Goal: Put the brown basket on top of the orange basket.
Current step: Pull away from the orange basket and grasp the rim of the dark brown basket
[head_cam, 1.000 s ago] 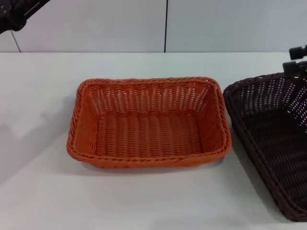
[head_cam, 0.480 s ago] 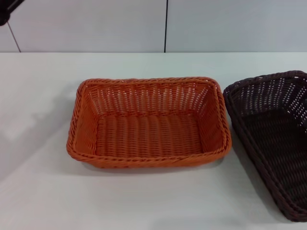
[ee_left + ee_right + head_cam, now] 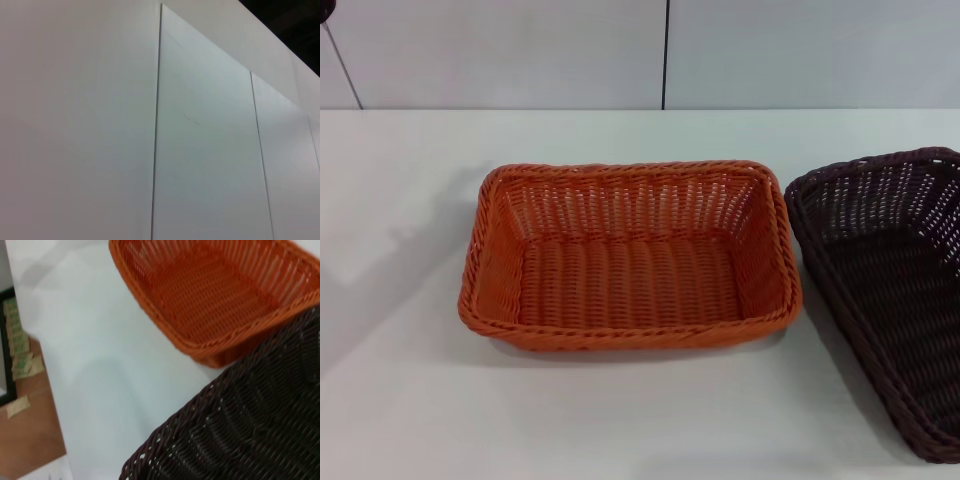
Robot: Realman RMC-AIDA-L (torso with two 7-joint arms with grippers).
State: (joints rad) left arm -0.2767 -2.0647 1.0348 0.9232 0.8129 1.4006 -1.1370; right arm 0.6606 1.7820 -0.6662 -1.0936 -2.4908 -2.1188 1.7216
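The orange basket [image 3: 630,262] sits upright and empty in the middle of the white table. The brown basket [image 3: 890,290] stands right beside it on the right, turned at an angle and partly cut off by the head view's edge. A narrow gap of table separates their rims. The right wrist view looks down on both, with the brown basket [image 3: 250,430] close to the camera and the orange basket [image 3: 210,290] beyond it. Neither gripper shows in any view. Only a dark sliver of the left arm [image 3: 325,9] remains at the head view's top left corner.
The white table [image 3: 620,420] stretches wide to the left and front of the baskets. A pale panelled wall [image 3: 520,50] rises behind it, and fills the left wrist view. Past the table edge, the right wrist view shows brown floor [image 3: 30,435].
The left arm has drawn back up and out at the top left corner. The right gripper, seen at the right edge one second ago, has left the head view. The baskets have not moved.
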